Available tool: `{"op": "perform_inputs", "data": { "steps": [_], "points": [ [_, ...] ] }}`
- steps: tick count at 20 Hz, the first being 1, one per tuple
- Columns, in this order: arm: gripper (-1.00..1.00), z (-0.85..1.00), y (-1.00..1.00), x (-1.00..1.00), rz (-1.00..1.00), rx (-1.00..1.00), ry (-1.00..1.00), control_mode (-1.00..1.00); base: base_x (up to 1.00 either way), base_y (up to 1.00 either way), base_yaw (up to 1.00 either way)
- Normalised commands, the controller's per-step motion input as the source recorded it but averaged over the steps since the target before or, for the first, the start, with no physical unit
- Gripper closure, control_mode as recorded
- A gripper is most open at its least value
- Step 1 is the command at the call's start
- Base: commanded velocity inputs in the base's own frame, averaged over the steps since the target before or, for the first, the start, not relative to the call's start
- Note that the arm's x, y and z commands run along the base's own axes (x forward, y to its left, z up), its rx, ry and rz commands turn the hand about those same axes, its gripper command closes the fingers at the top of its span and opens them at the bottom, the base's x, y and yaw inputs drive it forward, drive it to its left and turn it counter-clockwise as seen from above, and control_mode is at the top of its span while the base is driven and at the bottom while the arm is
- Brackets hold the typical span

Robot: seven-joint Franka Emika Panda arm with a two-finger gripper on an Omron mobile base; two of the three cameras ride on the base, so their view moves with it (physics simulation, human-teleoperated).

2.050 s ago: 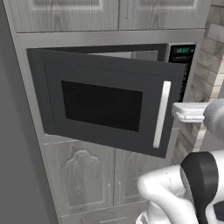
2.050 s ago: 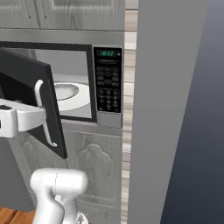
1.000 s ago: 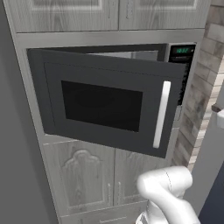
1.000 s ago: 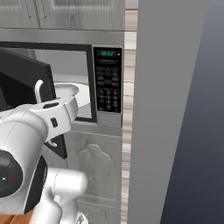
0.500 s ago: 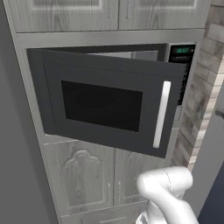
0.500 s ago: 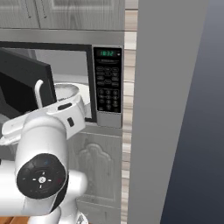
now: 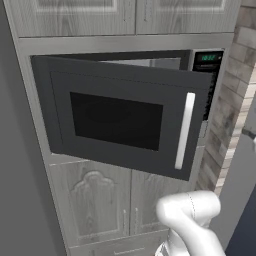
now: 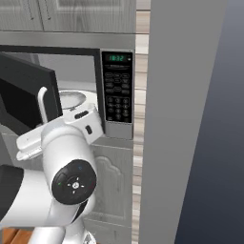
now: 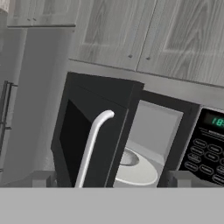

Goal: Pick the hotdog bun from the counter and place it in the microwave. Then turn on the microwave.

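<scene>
1. Dark grey microwave sits built into grey cabinets, door swung open, white turntable visible inside.
2. Gripper faces the door's handle, jaws spread wide, holding nothing.

On the microwave in front of me, the green display above the keypad showed lit digits; in the right base view they looked like 18:32, though I could not be sure of each one. In my hand view I made out just "18" at the frame's edge. The keypad buttons' markings were too small to read.
</scene>
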Motion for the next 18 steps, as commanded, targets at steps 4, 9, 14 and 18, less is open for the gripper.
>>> {"op": "perform_inputs", "data": {
  "steps": [4, 9, 14, 18],
  "points": [
    [-1.00, -0.19, 0.09, 0.11, 0.02, -0.02, -0.05, -1.00, 0.00, 0.00, 0.00],
    [-1.00, -0.21, 0.13, 0.15, 0.02, -0.02, -0.01, -1.00, 0.00, 0.00, 0.00],
    [-1.00, -0.19, 0.12, 0.17, 0.01, -0.01, -0.01, -1.00, 0.00, 0.00, 0.00],
    [-1.00, -0.20, 0.10, 0.19, 0.02, -0.02, -0.01, -1.00, 0.00, 0.00, 0.00]
  ]
}}
